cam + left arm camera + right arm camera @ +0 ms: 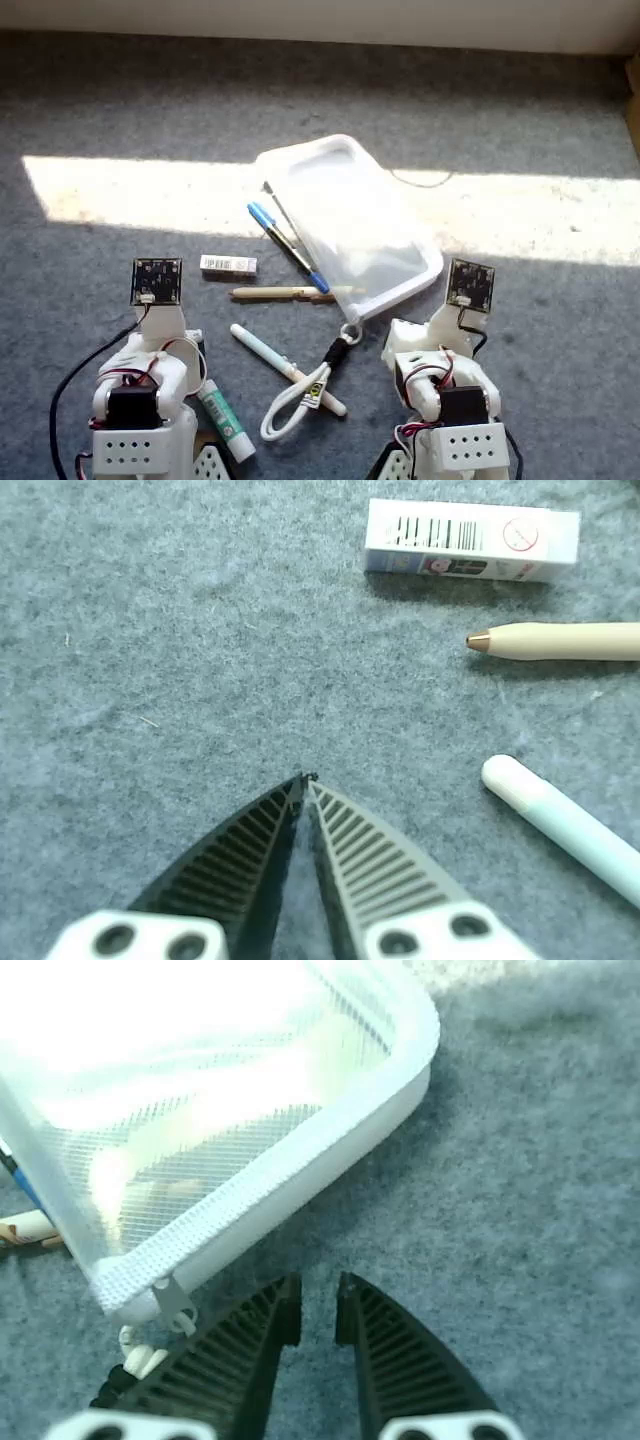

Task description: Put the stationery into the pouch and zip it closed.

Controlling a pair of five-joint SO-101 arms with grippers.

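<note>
Two pens [288,247] lie against the pouch [352,200], perhaps partly inside it.

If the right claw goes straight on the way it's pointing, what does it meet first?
Probably the zippered edge of the pouch, right ahead of the right claw, though its height is unclear.

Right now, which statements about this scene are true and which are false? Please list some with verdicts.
1. The box lies outside the pouch. True.
2. The left end effector holds the beige pen. False: it is shut on nothing, and the pen lies apart from it.
3. The glue stick is inside the pouch. False: it lies beside the left arm.
4. A strap hangs from the zipper pull. True.
</note>
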